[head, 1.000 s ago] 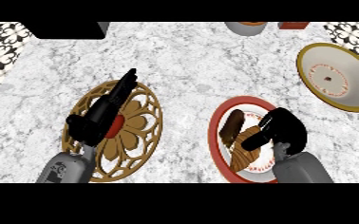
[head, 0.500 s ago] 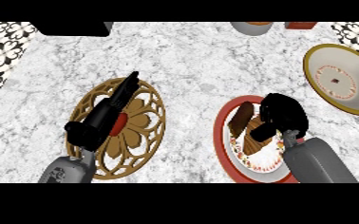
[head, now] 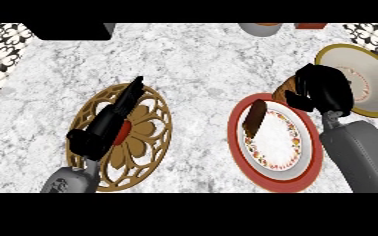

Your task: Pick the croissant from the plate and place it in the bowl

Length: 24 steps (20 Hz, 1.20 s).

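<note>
My right hand point(head: 323, 87) is curled round a light brown croissant point(head: 286, 87), which sticks out on the hand's left side. Hand and croissant hover over the far right edge of the red-rimmed plate point(head: 235, 136), right beside the near rim of the cream bowl with a gold rim point(head: 347, 47). A darker brown oblong piece point(head: 256, 116) lies on the plate's left part. At the left, my left hand point(head: 103, 129) rests with straight fingers on a round carved wooden trivet point(head: 155, 135).
A black block point(head: 70, 31) sits at the far left edge of the marble counter, beside a patterned patch point(head: 11, 39). A grey cup point(head: 260, 28) and a red item point(head: 310, 25) stand at the far right edge.
My right hand has risen off the middle of the plate and moved right and away, toward the bowl, with the croissant in it. The left hand has stayed on the trivet.
</note>
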Available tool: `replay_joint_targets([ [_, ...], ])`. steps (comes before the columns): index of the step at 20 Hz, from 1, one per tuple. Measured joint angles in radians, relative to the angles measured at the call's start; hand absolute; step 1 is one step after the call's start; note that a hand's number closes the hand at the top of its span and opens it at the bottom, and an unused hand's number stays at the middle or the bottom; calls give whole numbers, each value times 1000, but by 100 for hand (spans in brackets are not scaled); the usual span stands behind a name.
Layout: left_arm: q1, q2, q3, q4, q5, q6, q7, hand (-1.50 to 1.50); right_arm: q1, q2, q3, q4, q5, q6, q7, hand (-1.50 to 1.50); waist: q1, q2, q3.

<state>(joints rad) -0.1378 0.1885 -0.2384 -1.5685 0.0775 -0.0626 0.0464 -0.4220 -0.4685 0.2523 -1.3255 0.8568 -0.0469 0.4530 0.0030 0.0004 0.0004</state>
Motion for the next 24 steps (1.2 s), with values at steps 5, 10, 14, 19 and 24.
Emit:
replay_joint_targets([
  [5,7,8,14,-15,12,-14,13,0,-39,4,-122,-80,-69,-81,-19,150,-4,-3,0],
  [10,-11,-12,15,-23,1,-15,42,0,-79,-9,-235,-57,-118,-93,-42,150,-2,-1,0],
  [14,-17,-14,31,-21,4,-33,45,0,-118,-49,-297,80,-102,-116,-107,150,3,1,0],
  [19,10,-10,33,-34,1,-51,32,0,-146,-90,-345,275,-21,-255,-200,150,13,5,0],
  [24,14,-20,33,-34,-16,-53,18,0,-225,-146,-407,517,3,-352,-328,150,20,7,1],
])
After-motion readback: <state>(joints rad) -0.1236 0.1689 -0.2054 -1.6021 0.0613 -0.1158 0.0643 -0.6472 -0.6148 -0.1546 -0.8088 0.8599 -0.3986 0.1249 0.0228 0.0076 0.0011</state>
